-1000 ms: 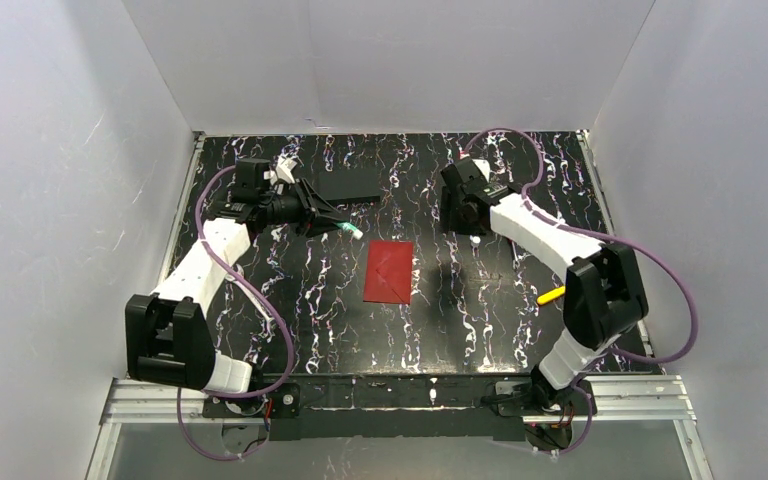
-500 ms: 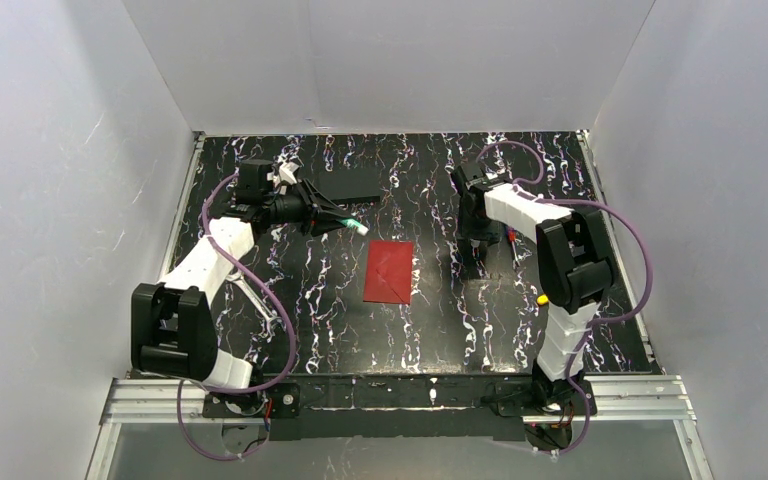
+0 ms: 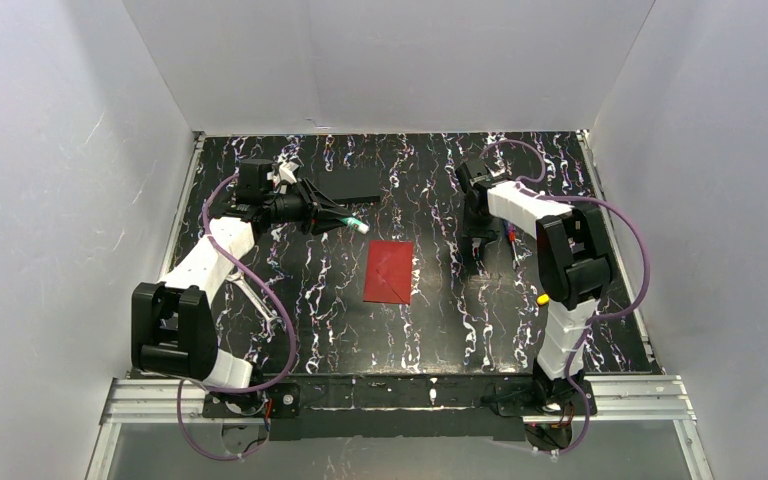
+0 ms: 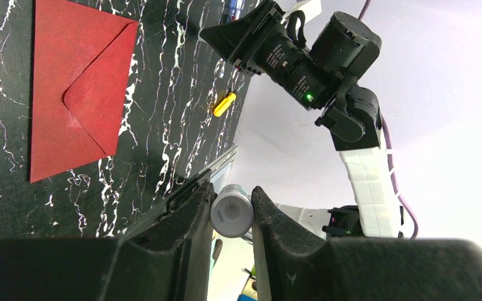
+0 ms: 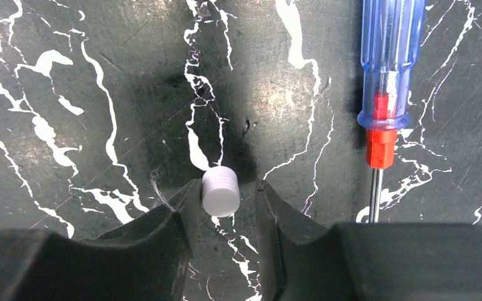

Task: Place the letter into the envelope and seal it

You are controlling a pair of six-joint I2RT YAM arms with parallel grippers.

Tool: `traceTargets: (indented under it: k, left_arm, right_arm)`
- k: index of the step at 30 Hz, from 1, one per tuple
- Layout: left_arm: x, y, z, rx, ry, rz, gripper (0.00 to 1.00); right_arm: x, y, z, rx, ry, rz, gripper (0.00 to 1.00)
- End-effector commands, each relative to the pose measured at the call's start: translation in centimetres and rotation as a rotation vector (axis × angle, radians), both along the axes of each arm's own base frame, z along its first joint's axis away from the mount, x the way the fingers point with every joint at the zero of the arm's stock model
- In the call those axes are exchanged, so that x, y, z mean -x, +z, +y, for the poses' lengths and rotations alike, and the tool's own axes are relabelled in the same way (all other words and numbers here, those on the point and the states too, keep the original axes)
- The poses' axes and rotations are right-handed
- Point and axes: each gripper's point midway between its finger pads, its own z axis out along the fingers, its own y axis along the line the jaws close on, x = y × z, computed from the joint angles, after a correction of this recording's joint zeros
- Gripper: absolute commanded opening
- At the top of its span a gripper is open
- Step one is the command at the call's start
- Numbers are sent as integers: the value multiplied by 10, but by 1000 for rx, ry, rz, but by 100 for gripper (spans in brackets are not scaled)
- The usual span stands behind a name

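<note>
Envelope (image 3: 389,272): red, rectangular, laid flat near the middle of the tabletop (image 3: 410,340). The pointed triangular flap is folded down over the body, and it is touched by neither gripper.

Tabletop: black with white marbled veining, enclosed by pale walls on three sides.

Left gripper (image 4: 232,191): held above the tabletop, near the envelope's far left corner. It is clamped on a white tube (image 4: 231,213), which is pinched between both fingers. In the top view a teal band is seen on the tube near the fingers.

Right gripper (image 5: 227,186): pointed down at the tabletop, to the right of the envelope and apart from it. The fingers are parted around a small white ribbed cap (image 5: 220,191). The cap is set against one finger, and a gap is left at the other.

Screwdriver (image 5: 384,69): clear blue handle, red collar, thin metal shaft. It is laid on the tabletop just beside the right gripper.

Black flat piece (image 3: 348,186): laid at the far side of the tabletop, beyond the left gripper.
</note>
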Motion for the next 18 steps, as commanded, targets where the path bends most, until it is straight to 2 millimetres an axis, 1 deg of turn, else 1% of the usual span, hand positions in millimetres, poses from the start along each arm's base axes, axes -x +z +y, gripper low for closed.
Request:
traceTargets:
  k: [1, 5, 9, 11, 14, 16, 18]
  left_arm:
    - [4, 5, -3, 27, -27, -1, 0]
    - [5, 5, -3, 27, -27, -4, 0]
    - [6, 6, -3, 27, -27, -5, 0]
    - [6, 6, -3, 28, -27, -6, 0]
    - [6, 9, -3, 34, -26, -9, 0]
    - [2, 14, -5, 55, -18, -12, 0]
    - [-5, 23, -7, 96, 8, -30, 0]
  right_arm:
    - [-12, 2, 3, -42, -5, -16, 43]
    - [-11, 1, 6, -74, -3, -11, 39]
    - [-14, 2, 6, -92, -6, -30, 26]
    - [-19, 9, 9, -108, 8, -62, 22]
    - [-25, 30, 19, -168, 41, -123, 20]
    - [-28, 55, 34, -255, 76, -179, 20]
    - [-28, 84, 55, -383, 125, -240, 20]
